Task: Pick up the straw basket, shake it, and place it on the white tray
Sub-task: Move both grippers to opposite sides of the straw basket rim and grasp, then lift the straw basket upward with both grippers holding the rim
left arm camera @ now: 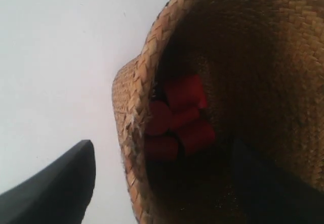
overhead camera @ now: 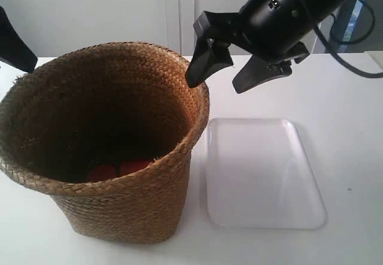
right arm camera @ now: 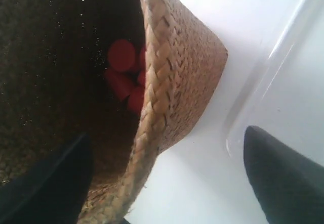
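Exterior view | straw basket [overhead camera: 119, 217] upright, mouth up | left fingers [left arm camera: 55, 183], right fingers [right arm camera: 283, 178] spread astride rim

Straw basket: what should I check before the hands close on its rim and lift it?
1. The right hand is open, one finger inside the straw basket, one outside: ok.
2. The left hand is open across the rim too: ok.
3. Basket upright on the table: ok.
4. The white tray is bare: ok.
5. The red pieces lie deep at the bottom: ok.
6. Base fits the tray: cannot tell.
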